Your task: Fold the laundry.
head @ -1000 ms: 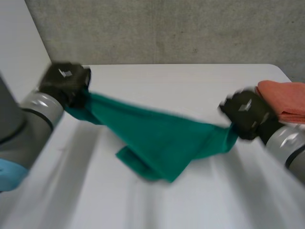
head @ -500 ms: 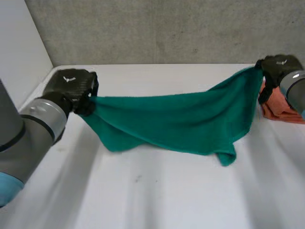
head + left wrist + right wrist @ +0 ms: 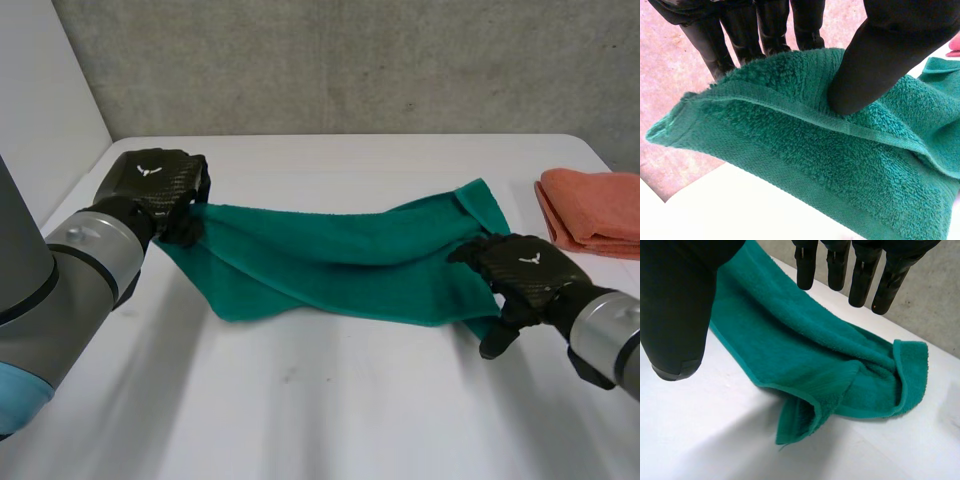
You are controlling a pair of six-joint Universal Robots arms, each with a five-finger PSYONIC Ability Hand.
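A green towel (image 3: 340, 260) lies stretched across the middle of the white table (image 3: 330, 420), loosely twisted, its right end folded over. My left hand (image 3: 155, 185) holds the towel's left end. In the left wrist view its thumb (image 3: 875, 55) presses the towel's hem (image 3: 805, 160) against the fingers (image 3: 740, 30) behind it. My right hand (image 3: 525, 275) hovers at the towel's near right end. Seen from the right wrist, that hand (image 3: 675, 310) has straight fingers (image 3: 840, 265) spread above the towel (image 3: 810, 355), with nothing in them.
A folded orange towel (image 3: 595, 210) sits at the table's right edge, beyond my right hand. A grey wall (image 3: 350, 60) rises behind the table, and a white panel (image 3: 40, 110) stands at the left.
My right hand has let go of the towel's right end, which it held up high, and has come down toward the front. The towel has dropped onto the table. My left hand keeps its hold.
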